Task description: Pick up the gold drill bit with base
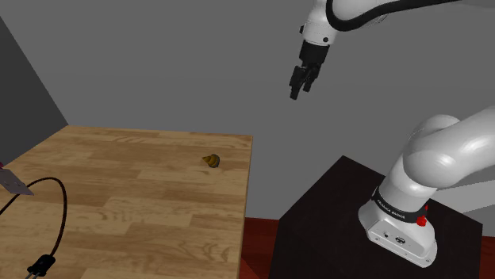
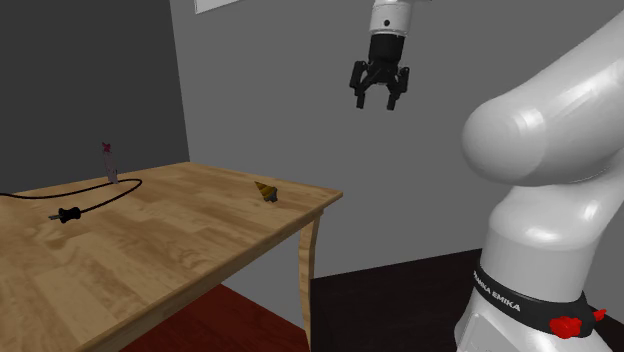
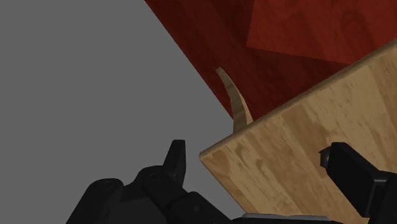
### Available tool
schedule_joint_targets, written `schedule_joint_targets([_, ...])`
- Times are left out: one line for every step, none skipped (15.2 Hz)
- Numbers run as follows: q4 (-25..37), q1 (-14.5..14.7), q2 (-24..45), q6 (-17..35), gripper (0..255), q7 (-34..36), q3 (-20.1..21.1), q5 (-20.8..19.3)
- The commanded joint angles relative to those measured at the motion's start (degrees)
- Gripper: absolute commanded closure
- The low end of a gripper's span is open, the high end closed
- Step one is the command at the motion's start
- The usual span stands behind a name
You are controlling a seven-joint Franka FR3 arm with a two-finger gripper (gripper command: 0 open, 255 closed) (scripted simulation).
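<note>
Drill bit: the small gold drill bit [image 1: 211, 161] lies on the wooden table [image 1: 119, 214], near its far right edge in the shoulder view.
Claw: the gripper [image 1: 300, 85] hangs high above, well apart from it, fingers spread, holding nothing.
Done: nothing yet (judging by that gap).
Left: approach, descent, grasp, lift.

The drill bit [image 1: 211, 162] lies on the bench [image 1: 119, 206], near the edge at the shoulder view's right and toward the back wall. The cable [image 1: 65, 210] lies on the bench too, at the shoulder view's lower left, well apart from the drill bit. The stand [image 1: 333, 222] sits right of the bench. The tool [image 1: 297, 93] hangs high in the air, up and right of the drill bit.
</note>
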Motion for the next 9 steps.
schedule_joint_targets([-1.23,1.29,2.85,5.33,0,-1.24,0.26,1.23])
schedule_joint_targets([-1.76,1.93,4.2,7.73,0,-1.95,0.34,1.83])
schedule_joint_targets([-2.19,2.58,5.63,10.11,0,-2.7,0.42,2.46])
schedule_joint_targets([-2.54,3.25,7.13,12.49,0,-3.47,0.49,3.11])
schedule_joint_targets([-2.79,3.94,8.7,14.84,0,-4.28,0.57,3.79])
schedule_joint_targets([-2.96,4.65,10.34,17.17,0,-5.12,0.63,4.5])
schedule_joint_targets([-3.04,5.39,12.04,19.47,0,-6.01,0.68,5.24])
schedule_joint_targets([-3.03,6.13,13.79,21.73,0,-6.94,0.74,6.03])
schedule_joint_targets([-2.93,6.9,15.6,23.95,0,-7.92,0.79,6.85])
